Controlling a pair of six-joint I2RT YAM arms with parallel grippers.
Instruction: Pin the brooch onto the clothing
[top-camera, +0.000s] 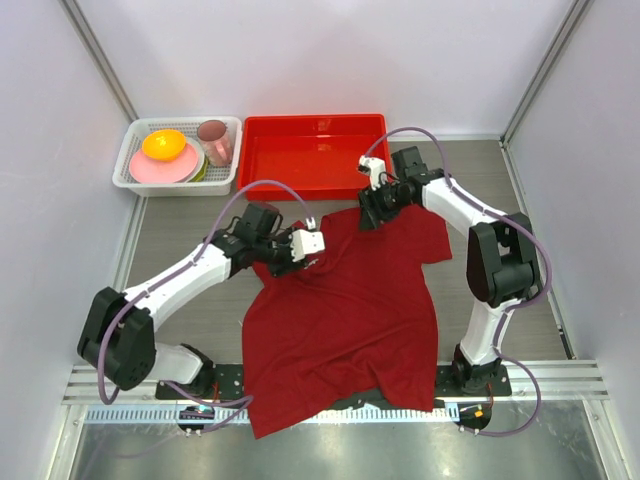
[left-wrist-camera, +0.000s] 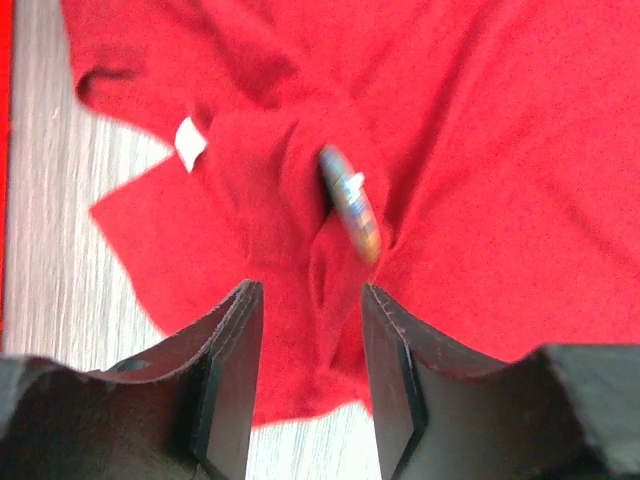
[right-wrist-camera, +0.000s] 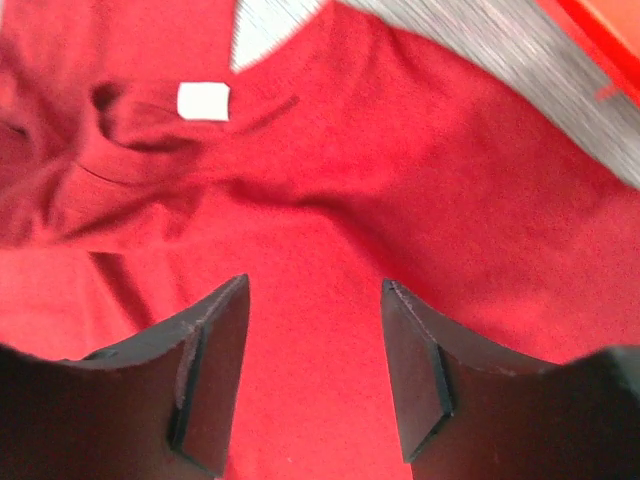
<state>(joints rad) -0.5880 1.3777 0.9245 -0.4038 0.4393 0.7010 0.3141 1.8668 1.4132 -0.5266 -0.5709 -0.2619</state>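
The clothing, a dark red T-shirt, lies flat on the table with its collar toward the far side. In the left wrist view the brooch stands edge-on against a pinched-up ridge of the shirt, just past my fingertips. My left gripper is open, and the cloth ridge lies below its jaws without being clamped. It hovers at the shirt's left shoulder. My right gripper is open above flat red cloth near the collar. The white neck label lies beyond it.
A bright red plastic tray stands just behind the shirt. To its left a white basket holds bowls, one of them yellow, and a pink cup. Grey wooden tabletop shows left of the collar. White walls enclose the workspace.
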